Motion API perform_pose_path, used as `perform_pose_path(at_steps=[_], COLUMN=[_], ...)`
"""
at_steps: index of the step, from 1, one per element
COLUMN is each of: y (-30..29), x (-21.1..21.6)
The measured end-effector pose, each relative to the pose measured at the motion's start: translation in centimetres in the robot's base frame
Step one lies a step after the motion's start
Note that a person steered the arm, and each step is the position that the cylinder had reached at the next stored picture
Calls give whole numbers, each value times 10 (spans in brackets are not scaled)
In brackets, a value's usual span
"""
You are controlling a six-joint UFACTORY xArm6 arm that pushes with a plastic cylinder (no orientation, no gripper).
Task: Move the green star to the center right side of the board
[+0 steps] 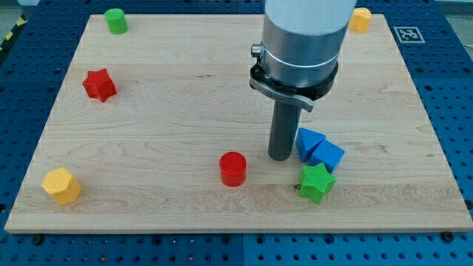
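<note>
Here, my tip [280,157] beside blue blocks [318,148], green star [316,182] just below, no jaws visible.

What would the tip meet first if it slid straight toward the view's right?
Most likely the nearer blue block, just right of my tip; a second blue block sits beyond it. The green star lies lower in the view and would probably be missed, though depth is unclear.

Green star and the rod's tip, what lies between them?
Only bare board: my tip sits up-left of the green star, the blue blocks just right of the tip, in the camera view.
</note>
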State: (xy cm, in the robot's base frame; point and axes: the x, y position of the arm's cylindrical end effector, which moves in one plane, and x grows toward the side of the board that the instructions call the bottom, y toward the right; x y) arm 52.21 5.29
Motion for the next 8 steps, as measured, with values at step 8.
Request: perform_pose_path(at_steps=[8], y=[79], x=[70])
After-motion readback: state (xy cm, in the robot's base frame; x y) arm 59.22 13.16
